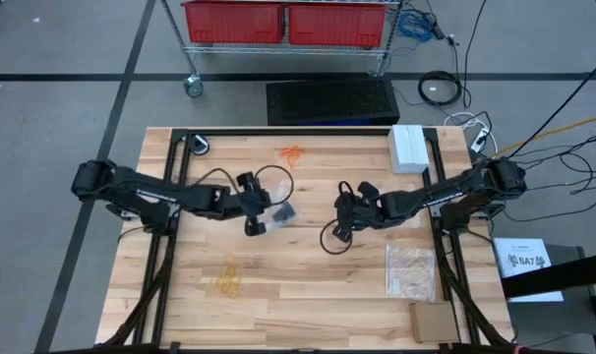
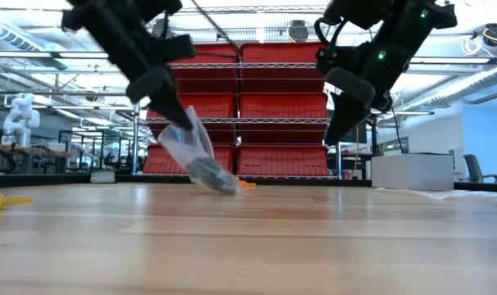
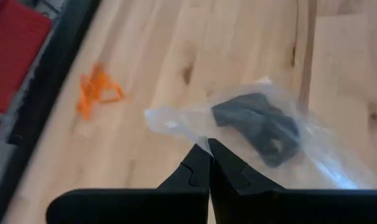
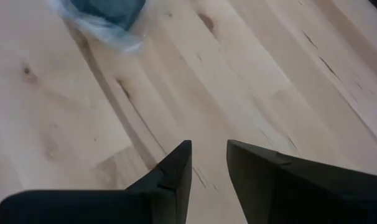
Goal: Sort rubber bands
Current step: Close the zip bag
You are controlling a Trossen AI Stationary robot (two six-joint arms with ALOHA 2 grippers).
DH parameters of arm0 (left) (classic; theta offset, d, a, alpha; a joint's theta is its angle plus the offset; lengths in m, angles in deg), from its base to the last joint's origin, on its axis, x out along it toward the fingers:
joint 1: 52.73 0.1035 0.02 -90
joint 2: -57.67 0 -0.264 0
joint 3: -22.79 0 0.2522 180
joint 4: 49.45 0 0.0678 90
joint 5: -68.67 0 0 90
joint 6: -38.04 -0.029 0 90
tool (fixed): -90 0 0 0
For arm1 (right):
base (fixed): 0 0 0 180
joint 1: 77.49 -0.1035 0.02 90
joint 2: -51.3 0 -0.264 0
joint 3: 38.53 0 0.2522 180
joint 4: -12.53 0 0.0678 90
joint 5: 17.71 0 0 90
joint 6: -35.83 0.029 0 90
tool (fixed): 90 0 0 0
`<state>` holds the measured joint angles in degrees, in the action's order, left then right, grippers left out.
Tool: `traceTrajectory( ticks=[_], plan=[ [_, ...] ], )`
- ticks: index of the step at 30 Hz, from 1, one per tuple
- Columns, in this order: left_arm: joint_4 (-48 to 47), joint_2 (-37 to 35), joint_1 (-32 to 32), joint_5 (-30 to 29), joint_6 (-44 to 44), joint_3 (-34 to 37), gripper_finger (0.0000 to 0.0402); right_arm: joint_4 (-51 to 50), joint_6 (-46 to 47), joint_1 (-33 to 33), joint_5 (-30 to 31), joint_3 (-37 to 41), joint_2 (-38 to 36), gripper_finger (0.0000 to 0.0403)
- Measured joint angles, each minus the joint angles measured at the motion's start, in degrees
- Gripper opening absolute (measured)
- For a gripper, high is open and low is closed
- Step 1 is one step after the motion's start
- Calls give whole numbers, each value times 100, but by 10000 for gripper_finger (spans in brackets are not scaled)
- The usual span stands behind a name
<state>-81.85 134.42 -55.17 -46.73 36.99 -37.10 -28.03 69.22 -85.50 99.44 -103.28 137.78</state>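
A clear plastic bag (image 3: 251,118) with black rubber bands (image 3: 258,123) inside it sits near the table's middle, and my left gripper (image 3: 208,152) is shut on it. In the high view the bag (image 1: 283,213) lies just right of that gripper (image 1: 262,214). My right gripper (image 4: 208,158) hovers open over bare wood to the bag's right (image 1: 343,210), with nothing between its fingers. Orange rubber bands (image 1: 293,152) lie at the far middle of the table. Pale yellow rubber bands (image 1: 227,281) lie near the front left. My left gripper pinches the bag's clear upper edge (image 3: 198,135) between its two fingertips, away from the black bands. The fingers slant down from the table's left. The bag hangs tilted below them (image 2: 187,139), and its lower end with the bands (image 2: 219,183) is down at the table top.
A stack of clear bags (image 1: 411,270) and a cardboard piece (image 1: 433,321) lie at the front right. A white box (image 1: 408,147) stands at the far right. Black cables loop off both arms (image 1: 329,239). Bare wood lies between the grippers and the near edge.
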Motion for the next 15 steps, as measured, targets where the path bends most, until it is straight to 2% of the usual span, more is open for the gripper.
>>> traceTrajectory(
  ticks=[7,15],
  plan=[
    [-1239,-192,-25,-68,-235,-1018,0,60,-7,-91,18,0,0,93],
    [-3336,-232,-22,-425,-84,-1832,0,119,-105,-116,5,0,0,93]
  ],
)
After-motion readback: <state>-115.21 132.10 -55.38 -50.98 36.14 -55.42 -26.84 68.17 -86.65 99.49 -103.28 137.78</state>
